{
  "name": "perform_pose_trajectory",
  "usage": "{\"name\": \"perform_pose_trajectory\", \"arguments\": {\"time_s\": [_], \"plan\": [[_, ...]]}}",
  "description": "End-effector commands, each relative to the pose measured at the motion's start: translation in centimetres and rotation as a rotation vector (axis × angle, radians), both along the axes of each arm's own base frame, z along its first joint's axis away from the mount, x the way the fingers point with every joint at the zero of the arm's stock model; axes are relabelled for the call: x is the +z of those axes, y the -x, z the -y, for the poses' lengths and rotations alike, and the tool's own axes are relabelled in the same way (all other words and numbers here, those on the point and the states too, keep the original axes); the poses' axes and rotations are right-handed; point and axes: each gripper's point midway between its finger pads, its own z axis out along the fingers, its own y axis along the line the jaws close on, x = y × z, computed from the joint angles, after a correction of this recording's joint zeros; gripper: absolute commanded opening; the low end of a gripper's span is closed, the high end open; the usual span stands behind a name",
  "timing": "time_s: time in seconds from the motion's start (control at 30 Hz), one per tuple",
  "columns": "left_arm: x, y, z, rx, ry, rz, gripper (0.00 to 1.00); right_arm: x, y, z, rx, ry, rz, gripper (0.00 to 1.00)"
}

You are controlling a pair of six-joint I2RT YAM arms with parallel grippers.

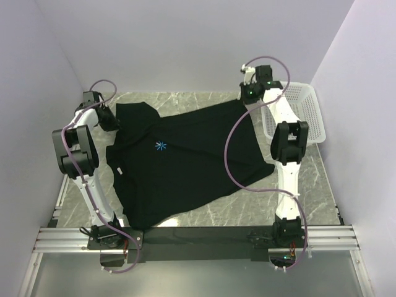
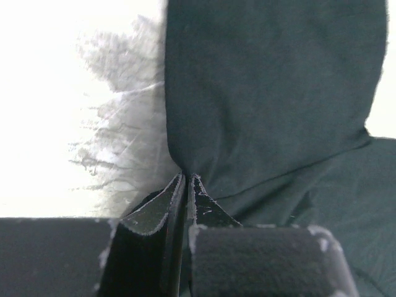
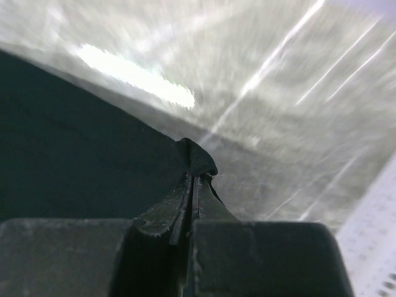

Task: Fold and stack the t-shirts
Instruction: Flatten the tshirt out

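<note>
Crosswise, t-shirt (image 1: 185, 167), top toward left.

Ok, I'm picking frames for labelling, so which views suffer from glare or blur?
Left wrist: the table beside the t-shirt is washed out to white. Right wrist: the table is smeared into streaks, with one bright glare patch. Top view: evenly lit and sharp, the blue logo clear.

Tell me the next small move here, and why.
Probably raise both arms slightly together: the left gripper and right gripper are each shut on the far edge of the black t-shirt, which lies spread unfolded on the table.
</note>
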Motion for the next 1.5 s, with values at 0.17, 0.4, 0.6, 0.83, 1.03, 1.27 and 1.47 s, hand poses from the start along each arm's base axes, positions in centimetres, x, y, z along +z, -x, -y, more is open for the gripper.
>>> {"name": "perform_pose_trajectory", "arguments": {"time_s": [0.17, 0.4, 0.6, 0.83, 1.03, 1.27, 1.47], "plan": [[5.8, -1.9, 0.0, -0.041, -0.017, 0.166, 0.06, 8.0, -1.2, -0.3, 0.008, -0.072, 0.181, 0.00], [6.4, -1.9, -0.4, -0.037, -0.035, 0.180, 0.04, 7.5, -0.9, 0.1, -0.001, -0.057, 0.176, 0.00], [7.4, -2.7, -0.9, -0.035, -0.070, 0.208, 0.02, 7.3, -0.6, 0.5, -0.008, -0.055, 0.163, 0.00], [9.8, -2.5, -2.3, -0.044, -0.177, 0.263, 0.01, 7.4, -0.4, 0.7, -0.016, -0.058, 0.164, 0.00], [11.7, -2.9, -2.5, -0.045, -0.200, 0.333, 0.00, 8.1, -0.7, 1.5, -0.044, -0.065, 0.180, 0.00], [13.5, -3.7, -2.3, -0.052, -0.189, 0.382, 0.00, 9.3, -0.8, 1.6, -0.043, -0.094, 0.199, 0.00], [16.3, -4.3, -2.5, -0.052, -0.217, 0.462, 0.01, 11.3, -0.7, 1.4, -0.028, -0.168, 0.233, 0.00]]}}
